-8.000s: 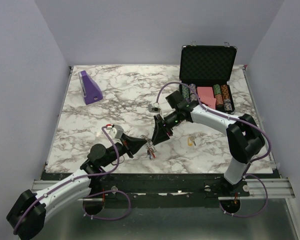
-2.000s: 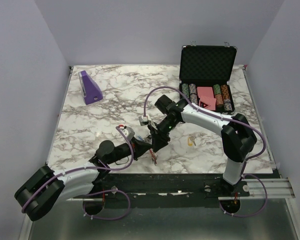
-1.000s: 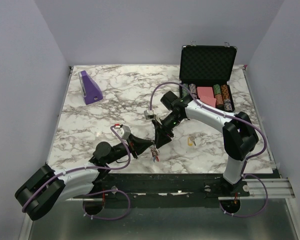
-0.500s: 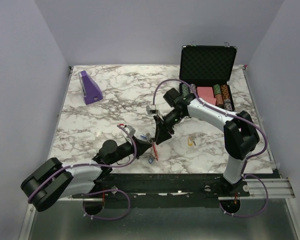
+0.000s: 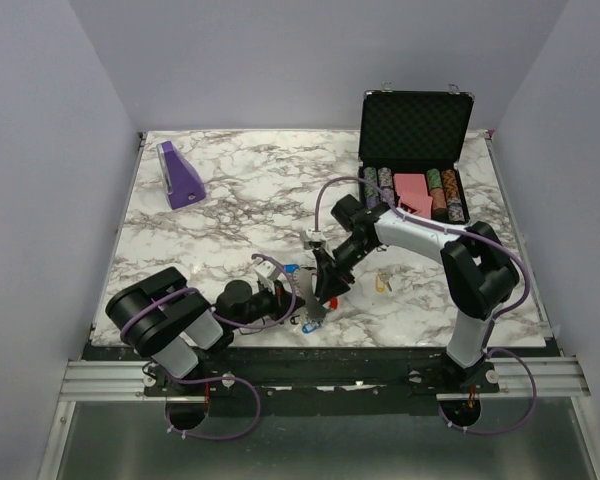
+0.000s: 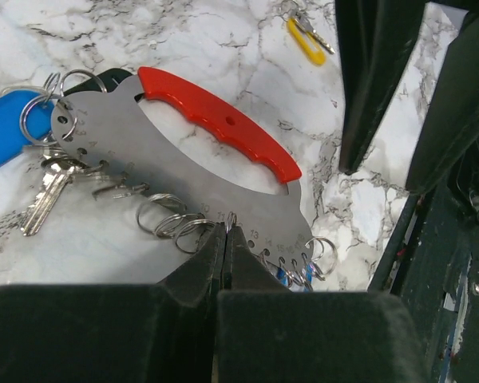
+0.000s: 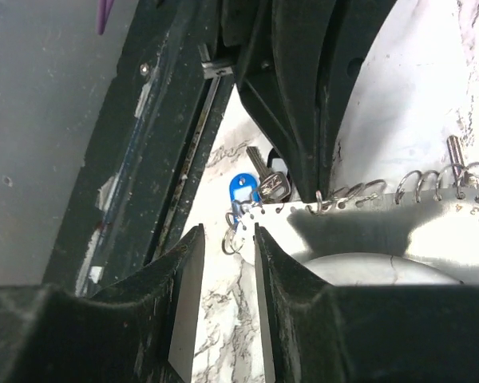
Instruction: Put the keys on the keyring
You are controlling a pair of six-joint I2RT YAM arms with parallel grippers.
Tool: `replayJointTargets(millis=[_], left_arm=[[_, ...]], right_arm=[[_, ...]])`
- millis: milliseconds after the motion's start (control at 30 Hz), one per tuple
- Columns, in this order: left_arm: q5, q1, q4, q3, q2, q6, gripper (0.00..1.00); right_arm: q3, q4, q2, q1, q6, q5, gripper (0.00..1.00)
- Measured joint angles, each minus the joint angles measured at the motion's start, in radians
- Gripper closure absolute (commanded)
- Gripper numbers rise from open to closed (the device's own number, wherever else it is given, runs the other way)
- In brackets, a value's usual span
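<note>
Steel keyring (image 6: 104,152) rim between left jaws

A white marble-patterned desk (image 5: 260,190) with grey-brown veins, enclosed at the back and both sides by plain pale lavender walls (image 5: 280,60). An aluminium rail (image 5: 540,375) runs along its near edge, above a dull grey surface (image 5: 330,455). Soft, even light.

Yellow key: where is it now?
Top view: the yellow key lies on the marble table, just right of the right gripper.
</note>
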Motion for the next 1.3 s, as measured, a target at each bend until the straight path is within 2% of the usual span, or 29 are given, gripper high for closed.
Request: replayJointTargets(millis=[267,633,867,1100,1300], left_arm=[[-0.022,-0.024,0.018,0.000,-0.080,0.024,1.00],[-0.026,-0.050,0.024,0.000,-0.105,0.058,1.00],[-0.029,-0.053,0.024,0.000,-0.108,0.070,1.00],[-0.038,-0.053,0.024,0.000,-0.114,0.073,1.00],[-0.039,-0.053,0.025,0.000,-0.124,0.073,1.00]], right_arm=[[-0.120,0.170,-0.055,0.000,-0.037,0.034,0.56],[-0.130,0.373,-0.064,-0.004,0.063,0.083,0.62],[-0.127,0.348,-0.064,-0.012,0.040,0.067,0.69],[-0.099,0.253,-0.040,-0.013,-0.034,0.042,0.69],[-0.099,0.248,-0.029,-0.013,-0.028,0.041,0.68]])
